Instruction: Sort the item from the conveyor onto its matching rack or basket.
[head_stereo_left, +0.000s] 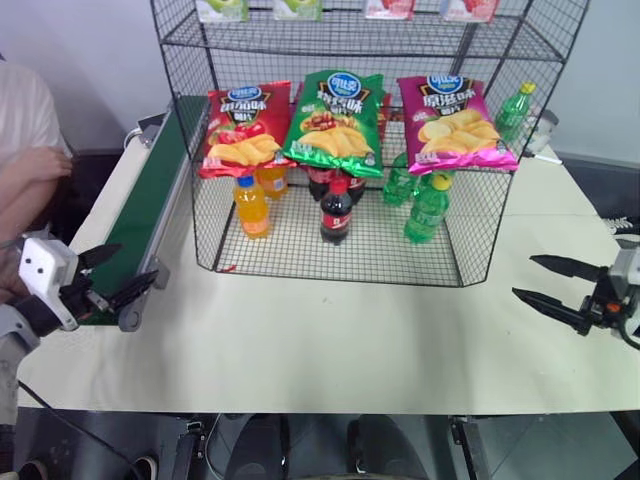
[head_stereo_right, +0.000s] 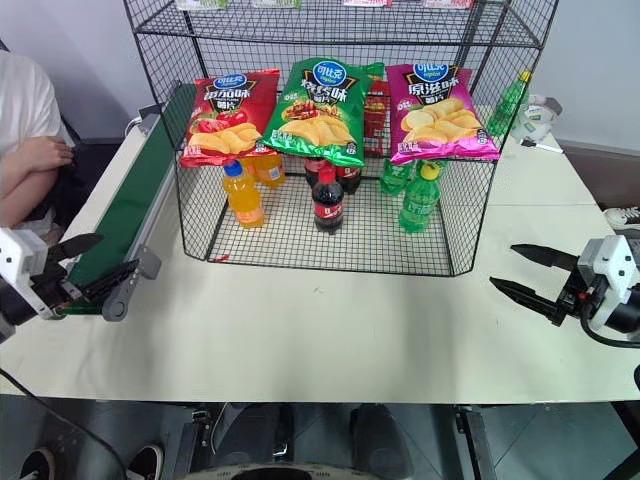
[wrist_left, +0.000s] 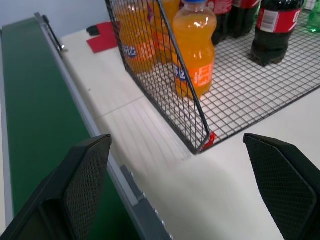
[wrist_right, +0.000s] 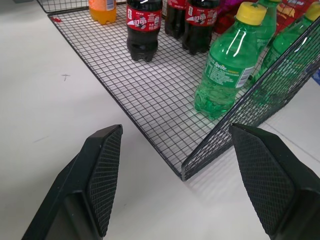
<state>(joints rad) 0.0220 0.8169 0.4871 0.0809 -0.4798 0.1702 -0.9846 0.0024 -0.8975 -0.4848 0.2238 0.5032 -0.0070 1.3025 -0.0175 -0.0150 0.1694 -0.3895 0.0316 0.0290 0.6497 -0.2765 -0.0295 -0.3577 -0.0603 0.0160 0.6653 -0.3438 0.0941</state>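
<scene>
The item, a green crisp bag (head_stereo_left: 335, 122), lies tilted on a middle tier of the black wire rack (head_stereo_left: 330, 277), between a red bag (head_stereo_left: 243, 128) and a magenta bag (head_stereo_left: 452, 124). The dark green conveyor (head_stereo_left: 150, 195) runs along the table's left side, its visible belt bare. My left gripper (head_stereo_left: 135, 265) hovers open at the conveyor's near end, nothing between its fingers (wrist_left: 90, 175). My right gripper (head_stereo_left: 524, 277) stands open over the table's right side, facing the rack's front right corner (wrist_right: 182, 175), its fingers (wrist_right: 102, 170) holding nothing.
Orange soda (head_stereo_left: 251, 206), cola (head_stereo_left: 336, 211) and green soda bottles (head_stereo_left: 428, 209) stand on the rack's bottom tier. Another green bottle (head_stereo_left: 515, 111) stands behind the rack at right. A person's arm (head_stereo_left: 30, 165) rests left of the conveyor. Bare tabletop (head_stereo_left: 340, 340) spreads before the rack.
</scene>
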